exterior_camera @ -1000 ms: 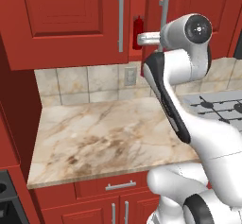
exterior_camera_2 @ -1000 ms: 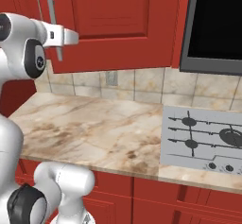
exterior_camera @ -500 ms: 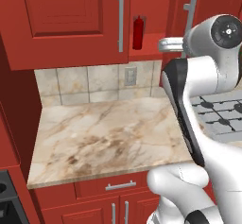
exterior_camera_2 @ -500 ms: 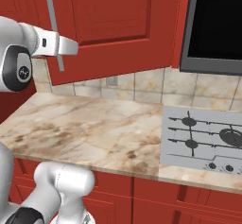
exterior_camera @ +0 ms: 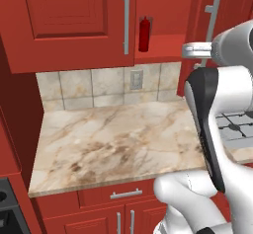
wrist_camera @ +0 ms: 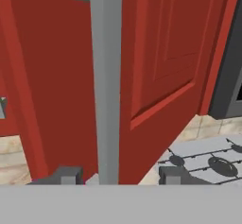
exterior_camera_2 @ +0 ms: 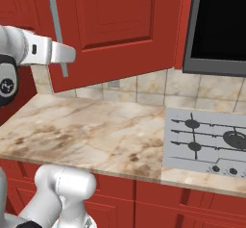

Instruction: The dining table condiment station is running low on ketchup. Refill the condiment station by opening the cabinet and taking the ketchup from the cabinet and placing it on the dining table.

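Standing open, the cabinet (exterior_camera: 197, 30) door (exterior_camera_2: 120, 25) swings out over the marble counter (exterior_camera: 113, 144). The ketchup (exterior_camera: 144, 34) stands upright on the cabinet's bottom shelf, just right of the closed left door. The end effector (wrist_camera: 116, 175) has its fingertips (wrist_camera: 68, 175) spread either side of the silver handle (wrist_camera: 108, 81), not clamping it. A hob (exterior_camera_2: 206, 143) sits at right.

No legible text, labels, brands, numbers or signs found on any surface inspected in this kitchen.
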{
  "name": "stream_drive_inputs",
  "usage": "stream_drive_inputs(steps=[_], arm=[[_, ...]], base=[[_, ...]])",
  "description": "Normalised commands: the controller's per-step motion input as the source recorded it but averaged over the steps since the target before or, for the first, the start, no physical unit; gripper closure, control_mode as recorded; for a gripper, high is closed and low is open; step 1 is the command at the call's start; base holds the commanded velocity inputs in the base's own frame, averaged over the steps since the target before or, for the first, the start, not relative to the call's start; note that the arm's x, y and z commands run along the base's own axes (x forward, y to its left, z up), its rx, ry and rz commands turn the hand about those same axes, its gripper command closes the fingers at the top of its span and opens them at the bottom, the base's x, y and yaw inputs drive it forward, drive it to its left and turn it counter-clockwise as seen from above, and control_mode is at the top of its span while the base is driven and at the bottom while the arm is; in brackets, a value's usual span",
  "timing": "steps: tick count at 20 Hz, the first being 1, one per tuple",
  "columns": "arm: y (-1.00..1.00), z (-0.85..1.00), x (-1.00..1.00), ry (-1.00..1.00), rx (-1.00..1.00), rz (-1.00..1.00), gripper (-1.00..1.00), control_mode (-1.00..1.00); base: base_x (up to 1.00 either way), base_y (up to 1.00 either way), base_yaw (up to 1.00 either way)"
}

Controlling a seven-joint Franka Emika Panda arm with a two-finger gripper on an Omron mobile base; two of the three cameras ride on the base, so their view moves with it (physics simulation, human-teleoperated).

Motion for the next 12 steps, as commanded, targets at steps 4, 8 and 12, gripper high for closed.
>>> stream_drive_inputs(steps=[4, 8, 12], arm=[[0.0, 0.36, -0.71, 0.0, -0.02, 0.0, -1.0, -1.0], [0.24, 0.48, -0.9, 0.0, -0.12, 0.02, -1.0, -1.0], [0.69, 0.29, -0.42, 0.01, -0.23, 0.03, -1.0, -1.0]], base=[[0.0, 0.0, 0.0], [0.0, 0.0, 0.0], [0.0, 0.0, 0.0]])
